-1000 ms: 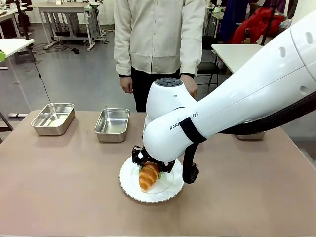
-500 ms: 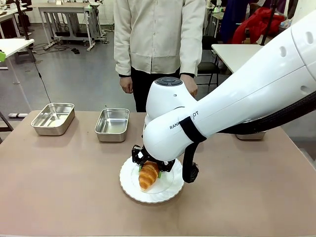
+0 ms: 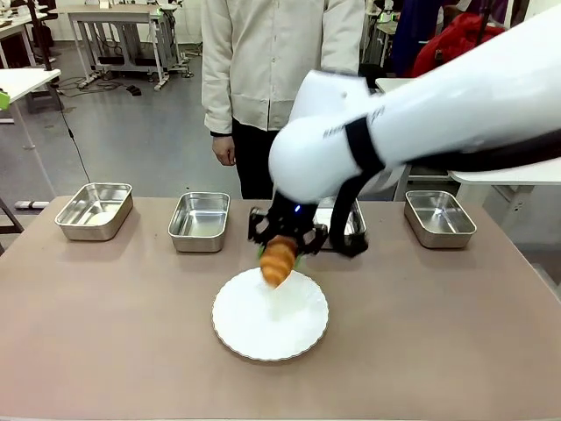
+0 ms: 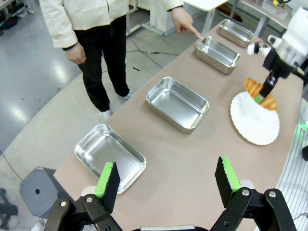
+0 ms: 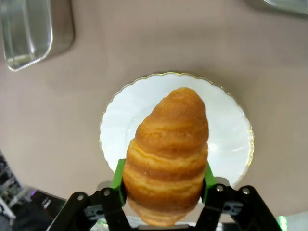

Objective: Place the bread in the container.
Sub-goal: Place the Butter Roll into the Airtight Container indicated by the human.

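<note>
The croissant (image 3: 279, 259) hangs in the air above the far edge of the white plate (image 3: 270, 326), with my right gripper (image 3: 280, 253) shut on it. In the right wrist view the green pads (image 5: 119, 179) press both sides of the croissant (image 5: 168, 144), and the plate (image 5: 231, 130) lies below. Steel pans stand in a row along the far side of the table (image 3: 94, 210) (image 3: 199, 221) (image 3: 440, 217); my right arm partly hides another (image 3: 352, 230). In the left wrist view a person's finger (image 4: 192, 32) points at a pan (image 4: 218, 54). My left gripper (image 4: 167, 185) is open, high above the table's left end.
A person in a cream jacket (image 3: 280, 61) stands at the far edge, close behind the pans. My right arm (image 3: 421, 114) reaches over the table's right half. Bare tabletop (image 3: 114, 333) lies to the left and right of the plate.
My right gripper has lifted the croissant off the plate and carried it up and toward the far side. The arm has risen, uncovering the pans on the right.
</note>
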Motion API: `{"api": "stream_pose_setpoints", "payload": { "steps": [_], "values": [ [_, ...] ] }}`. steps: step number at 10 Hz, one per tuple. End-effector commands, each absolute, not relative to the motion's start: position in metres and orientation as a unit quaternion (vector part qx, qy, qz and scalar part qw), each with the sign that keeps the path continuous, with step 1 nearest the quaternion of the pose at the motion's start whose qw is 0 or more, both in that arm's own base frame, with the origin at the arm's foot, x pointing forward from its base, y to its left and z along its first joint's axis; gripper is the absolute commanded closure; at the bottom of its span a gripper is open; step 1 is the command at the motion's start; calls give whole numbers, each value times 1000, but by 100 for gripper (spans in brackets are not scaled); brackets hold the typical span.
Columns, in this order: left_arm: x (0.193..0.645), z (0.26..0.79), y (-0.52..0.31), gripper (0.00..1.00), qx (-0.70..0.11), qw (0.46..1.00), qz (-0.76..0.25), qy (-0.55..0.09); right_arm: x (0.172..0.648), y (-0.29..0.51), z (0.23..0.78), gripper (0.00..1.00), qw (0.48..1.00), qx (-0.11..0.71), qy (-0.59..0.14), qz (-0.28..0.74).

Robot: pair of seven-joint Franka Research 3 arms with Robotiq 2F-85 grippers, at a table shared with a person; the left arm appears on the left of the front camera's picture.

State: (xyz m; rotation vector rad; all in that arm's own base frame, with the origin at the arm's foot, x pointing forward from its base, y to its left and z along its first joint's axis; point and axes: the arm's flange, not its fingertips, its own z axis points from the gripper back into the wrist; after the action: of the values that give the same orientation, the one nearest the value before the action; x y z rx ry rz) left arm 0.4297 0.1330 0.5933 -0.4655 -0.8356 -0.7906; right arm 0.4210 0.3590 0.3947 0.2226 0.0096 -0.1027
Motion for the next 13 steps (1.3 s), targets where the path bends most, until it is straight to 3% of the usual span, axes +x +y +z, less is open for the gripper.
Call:
{"api": "stream_pose_setpoints", "payload": {
  "steps": [1, 6, 7, 8, 11, 13],
  "values": [
    [428, 593, 133, 0, -220, 808, -376, -396, 450, 327, 416, 31, 995, 100, 13, 5],
    [428, 593, 133, 0, -220, 808, -376, -396, 525, 275, 435, 31, 995, 54, -21, 79],
    [428, 593, 133, 0, -220, 808, -376, -396, 543, 266, 427, 31, 994, 45, -82, 65],
    [428, 593, 133, 0, -220, 808, -376, -396, 510, 275, 437, 31, 995, 68, -25, 62],
    [428, 593, 133, 0, -220, 808, -376, -396, 510, 275, 437, 31, 995, 68, -25, 62],
    [428, 593, 133, 0, -220, 808, -376, -396, 540, 267, 424, 31, 997, 37, -44, 52]
  ]
}}
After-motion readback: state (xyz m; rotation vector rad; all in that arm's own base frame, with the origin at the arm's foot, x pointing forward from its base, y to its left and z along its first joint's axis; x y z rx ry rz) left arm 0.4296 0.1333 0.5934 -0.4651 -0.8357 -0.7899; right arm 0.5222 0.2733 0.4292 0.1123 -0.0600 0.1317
